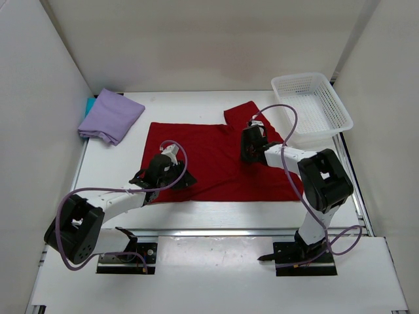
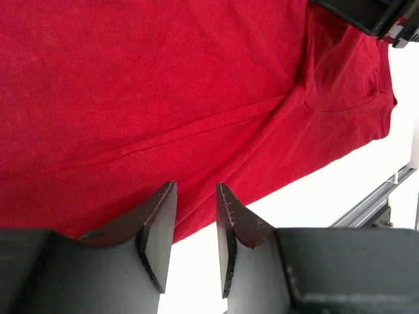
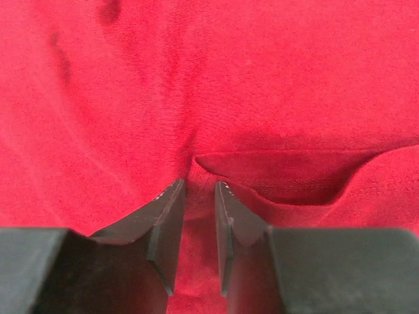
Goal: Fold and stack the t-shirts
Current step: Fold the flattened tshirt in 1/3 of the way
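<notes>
The deep red t-shirt (image 1: 216,163) lies spread flat in the middle of the table, one sleeve pointing toward the back right. My left gripper (image 1: 178,178) hangs over its front edge; in the left wrist view the jaws (image 2: 196,186) stand apart over the red cloth's (image 2: 163,98) border, with bare table showing between them. My right gripper (image 1: 248,156) sits by the collar, where its jaws (image 3: 200,184) are closing on a raised fold of red fabric (image 3: 229,78). The lavender t-shirt (image 1: 111,116) lies folded at the back left on top of the teal one (image 1: 90,104), of which only a corner shows.
A white mesh basket (image 1: 344,120) stands at the back right, close to the red sleeve. White walls close in the table on the left, back and right. A metal rail (image 2: 366,206) runs along the near table edge.
</notes>
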### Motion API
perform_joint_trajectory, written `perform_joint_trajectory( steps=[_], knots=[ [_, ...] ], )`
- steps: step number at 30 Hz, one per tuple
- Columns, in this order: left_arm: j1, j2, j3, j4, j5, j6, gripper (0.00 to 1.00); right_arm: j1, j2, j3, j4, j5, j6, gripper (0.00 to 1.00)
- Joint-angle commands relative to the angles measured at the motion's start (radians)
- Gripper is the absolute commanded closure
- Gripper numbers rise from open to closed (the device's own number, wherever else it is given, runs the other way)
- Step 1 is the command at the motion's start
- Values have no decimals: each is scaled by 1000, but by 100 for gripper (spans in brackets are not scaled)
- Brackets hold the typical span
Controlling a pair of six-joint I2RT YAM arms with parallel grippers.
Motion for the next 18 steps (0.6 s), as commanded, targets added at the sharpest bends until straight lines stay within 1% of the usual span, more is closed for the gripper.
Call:
perform_joint_trajectory(
  steps=[1, 3, 5, 6, 8, 9, 12, 18],
  knots=[
    [-2, -6, 6, 29, 13, 5, 59, 10, 9, 45, 1, 67, 6, 77],
    [-5, -5, 6, 31, 11, 1, 59, 4, 20, 63, -8, 64, 6, 79],
    [-11, 3, 14, 28, 11, -1, 59, 3, 39, 79, -17, 58, 4, 75],
    [-10, 3, 15, 32, 11, 1, 59, 3, 44, 83, -20, 55, 1, 75],
    [-11, 2, 12, 35, 16, -2, 60, -4, 55, 91, -34, 49, 7, 85],
    [-11, 8, 11, 35, 11, -5, 60, 0, 56, 96, -28, 49, 1, 92],
    [-8, 12, 12, 34, 13, -4, 60, 3, 47, 100, -29, 54, 0, 100],
    [-11, 15, 31, 28, 8, -5, 60, 59, -9, 94, -2, 127, -32, 100]
  ],
)
